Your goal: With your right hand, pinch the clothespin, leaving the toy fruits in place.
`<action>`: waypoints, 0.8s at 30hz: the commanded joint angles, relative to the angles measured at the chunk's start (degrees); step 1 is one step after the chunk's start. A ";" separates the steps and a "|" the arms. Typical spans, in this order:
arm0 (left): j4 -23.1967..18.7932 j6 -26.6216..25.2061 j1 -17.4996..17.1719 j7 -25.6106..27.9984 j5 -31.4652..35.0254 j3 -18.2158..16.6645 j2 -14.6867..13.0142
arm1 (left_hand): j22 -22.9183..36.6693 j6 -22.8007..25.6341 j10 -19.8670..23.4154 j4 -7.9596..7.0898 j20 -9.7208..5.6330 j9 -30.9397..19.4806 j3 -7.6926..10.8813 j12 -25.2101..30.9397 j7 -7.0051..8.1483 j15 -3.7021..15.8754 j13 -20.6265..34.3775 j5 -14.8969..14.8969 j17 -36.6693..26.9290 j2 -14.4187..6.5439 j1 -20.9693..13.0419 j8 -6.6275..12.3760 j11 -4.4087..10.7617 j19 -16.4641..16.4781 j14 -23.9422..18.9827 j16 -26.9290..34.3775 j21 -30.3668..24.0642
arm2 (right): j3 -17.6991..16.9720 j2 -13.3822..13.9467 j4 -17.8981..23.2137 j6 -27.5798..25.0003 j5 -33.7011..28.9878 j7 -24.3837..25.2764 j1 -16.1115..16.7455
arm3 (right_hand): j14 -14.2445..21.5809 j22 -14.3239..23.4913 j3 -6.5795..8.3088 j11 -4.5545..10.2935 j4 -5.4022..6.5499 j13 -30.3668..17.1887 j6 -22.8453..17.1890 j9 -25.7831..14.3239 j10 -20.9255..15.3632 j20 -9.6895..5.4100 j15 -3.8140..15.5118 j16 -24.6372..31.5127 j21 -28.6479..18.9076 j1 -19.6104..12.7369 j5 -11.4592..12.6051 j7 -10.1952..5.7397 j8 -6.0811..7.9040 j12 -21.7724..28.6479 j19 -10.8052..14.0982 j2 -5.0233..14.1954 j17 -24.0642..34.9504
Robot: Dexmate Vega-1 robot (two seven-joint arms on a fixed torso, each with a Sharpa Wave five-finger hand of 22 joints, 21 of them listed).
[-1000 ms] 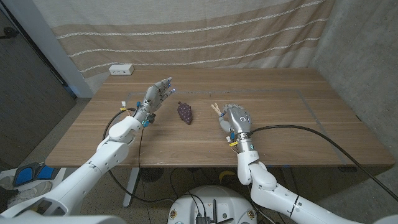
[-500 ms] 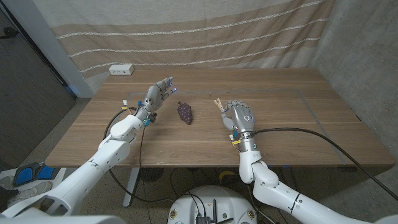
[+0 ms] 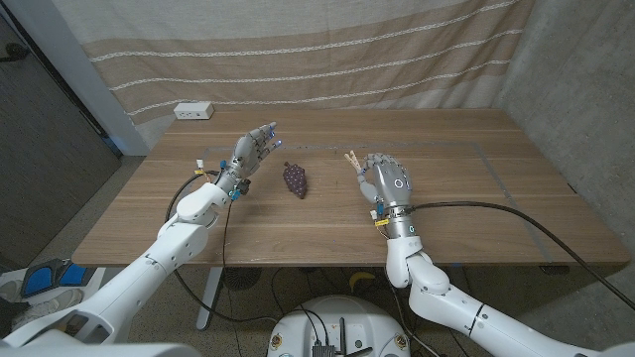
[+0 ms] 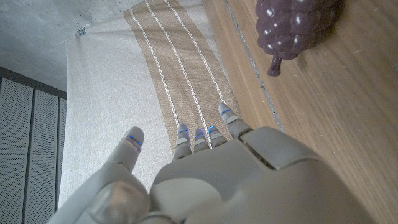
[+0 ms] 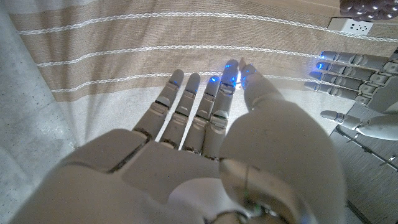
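The right hand [image 3: 385, 183] is up off the wooden table [image 3: 476, 213], on the right side. Its thumb and a finger meet on the clothespin [image 3: 351, 161], and the pale wooden peg sticks out from the fingertips, up in the air. So the clothespin is in the right hand, not lying on the table. In the right wrist view the fingers [image 5: 186, 106] reach up side by side, and the thumb tip meets one of them.

The pinch step looks done or almost done. Next, the hand only needs to keep a firm squeeze and stay away from the fruit.

A bit farther in, near the middle, the toy grapes [image 3: 295, 178] lie on the table alone, with nothing touching them. The left hand [image 3: 253, 151] is held up past them on the left, fingers spread, holding nothing.

At the far edge sits a white power strip [image 3: 193, 111], with a striped curtain [image 3: 327, 50] behind it.
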State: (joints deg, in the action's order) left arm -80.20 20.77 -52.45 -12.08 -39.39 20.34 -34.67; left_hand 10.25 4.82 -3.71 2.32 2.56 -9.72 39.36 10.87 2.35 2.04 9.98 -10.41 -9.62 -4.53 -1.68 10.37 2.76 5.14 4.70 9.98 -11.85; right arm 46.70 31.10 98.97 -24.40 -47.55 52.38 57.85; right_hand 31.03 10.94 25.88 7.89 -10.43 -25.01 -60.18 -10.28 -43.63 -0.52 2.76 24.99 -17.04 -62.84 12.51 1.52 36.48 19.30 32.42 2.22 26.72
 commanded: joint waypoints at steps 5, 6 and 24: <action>0.75 0.77 0.11 -0.75 -0.49 -0.22 0.26 | 0.27 0.08 -0.20 0.31 0.17 -0.22 0.14 0.15 0.31 -0.19 0.20 -0.16 -0.11 -1.44 0.17 -0.08 0.10 0.19 -0.02 0.14 0.06 | -0.81 2.20 2.10 -0.59 -2.74 -1.33 -0.47 | 0.46 0.06 0.44 3.59 0.26 -0.28 -0.78 -0.27 -3.61 -0.38 9.78 -0.05 -0.33 -0.73 0.16 -0.08 -0.17 0.07 -0.04 0.51 0.12; 0.78 0.80 0.11 -0.76 -0.50 -0.22 0.28 | 0.27 0.11 -0.18 0.32 0.17 -0.22 0.13 0.16 0.25 -0.18 0.19 -0.16 -0.12 -1.44 0.18 -0.06 0.06 0.17 0.00 0.13 0.07 | -0.87 2.33 2.21 -0.54 -2.84 -1.43 -0.48 | 0.44 0.06 0.50 3.59 0.27 -0.30 -0.80 -0.27 -3.60 -0.41 9.76 -0.12 -0.33 -0.76 0.18 -0.06 -0.20 0.05 -0.04 0.53 0.09; 1.77 0.93 0.37 -0.89 -0.91 -0.35 0.78 | 0.27 0.11 -0.19 0.41 0.14 -0.22 0.06 0.16 0.26 -0.13 0.19 -0.16 -0.12 -1.48 0.24 -0.06 0.09 0.18 -0.01 0.14 0.06 | -2.06 5.17 3.77 0.52 -5.88 -3.79 -1.68 | 0.64 0.06 0.61 3.71 0.36 -0.58 -1.02 -0.29 -4.02 -0.48 9.85 -0.19 -0.37 -0.92 0.12 -0.18 -0.73 -0.01 -0.06 0.34 0.21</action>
State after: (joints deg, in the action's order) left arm -79.05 21.63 -52.28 -12.85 -40.06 20.08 -34.12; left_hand 10.25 4.82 -3.71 2.32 2.56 -9.72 39.36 10.87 2.35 2.04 9.98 -10.41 -9.62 -4.53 -1.68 10.37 2.76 5.14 4.70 9.98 -11.85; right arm 45.28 34.66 101.95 -24.73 -51.78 50.15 56.97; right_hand 31.03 10.94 26.10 7.88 -10.19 -25.39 -60.68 -10.24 -43.64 -0.52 2.76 24.78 -17.04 -62.84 12.17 1.63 35.81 19.30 32.41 2.22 26.71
